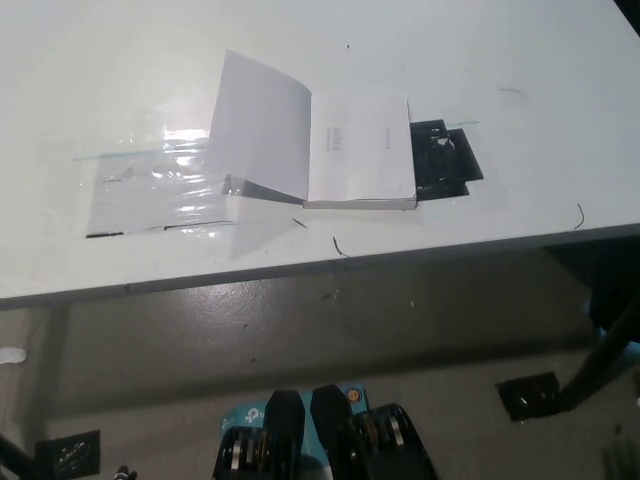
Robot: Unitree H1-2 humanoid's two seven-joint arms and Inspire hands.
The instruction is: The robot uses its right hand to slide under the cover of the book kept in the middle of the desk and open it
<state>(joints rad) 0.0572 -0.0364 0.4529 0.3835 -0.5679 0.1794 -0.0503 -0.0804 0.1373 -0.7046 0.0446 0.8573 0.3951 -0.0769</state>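
while both hands sit mostly out of view, the book [330, 150] lies open on the white desk [520, 60] above grey floor [300, 330].

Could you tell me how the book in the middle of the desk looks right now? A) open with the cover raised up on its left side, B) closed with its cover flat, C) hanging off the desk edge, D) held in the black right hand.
A: the book lies open on the desk, its cover standing up at the left, with no hand on it.
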